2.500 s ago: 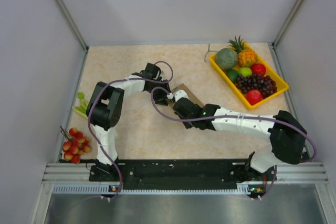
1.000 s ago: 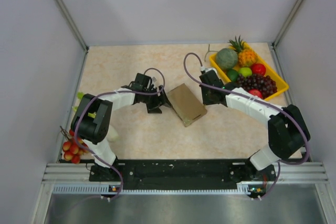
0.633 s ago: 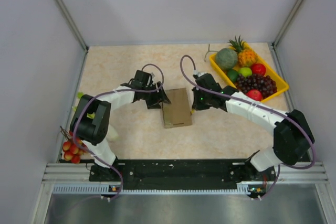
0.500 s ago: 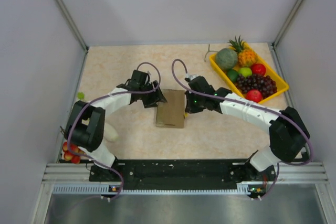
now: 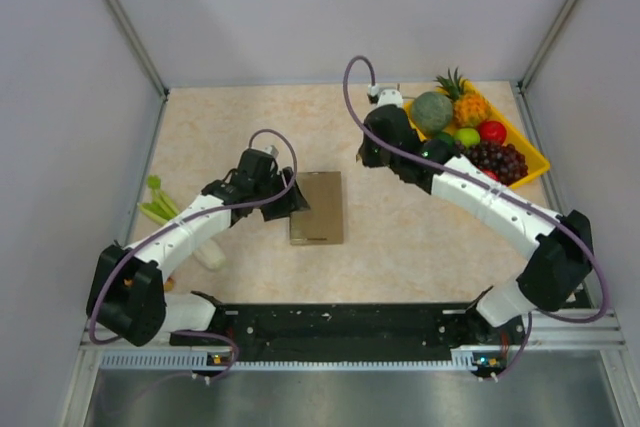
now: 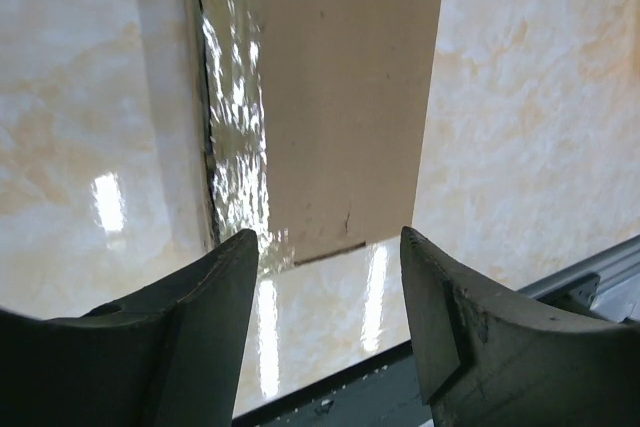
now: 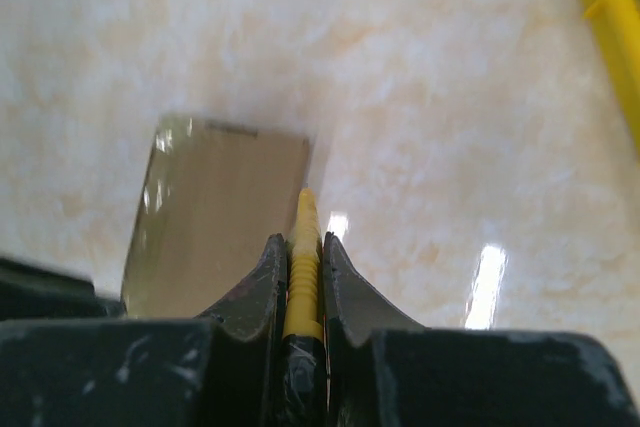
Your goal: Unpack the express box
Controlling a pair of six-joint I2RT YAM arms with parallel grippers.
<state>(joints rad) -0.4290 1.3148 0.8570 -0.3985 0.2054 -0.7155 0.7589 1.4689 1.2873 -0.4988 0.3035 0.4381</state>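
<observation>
Look at the express box (image 5: 317, 207) first. A moment ago it lay crooked, and now it lies flat and straight in the middle of the worktop (image 5: 230, 127), with one short end facing you. Your right arm was right beside it then. Now it has pulled back and up, toward the yellow fruit tray (image 5: 510, 185), well away from the box.

The right fingers (image 7: 252, 299) are squeezed shut on a thin yellow tool (image 7: 303, 267), which pokes out in front of them. The left fingers (image 6: 205, 312) are apart and hold nothing. They hang at the box's left side, with its near corner showing in the gap between them.

So the box is lined up, but its lid is still down flat (nothing has come out yet). My guess is that opening it comes next.

Some things are hard to see. A shiny strip (image 6: 235, 117) runs down one long edge of the box; it may be tape, but the glare hides it. You cannot tell whether the yellow tool has a blade at its tip. From above, the left fingertips may seem to touch the box, but they hover clear of it.
</observation>
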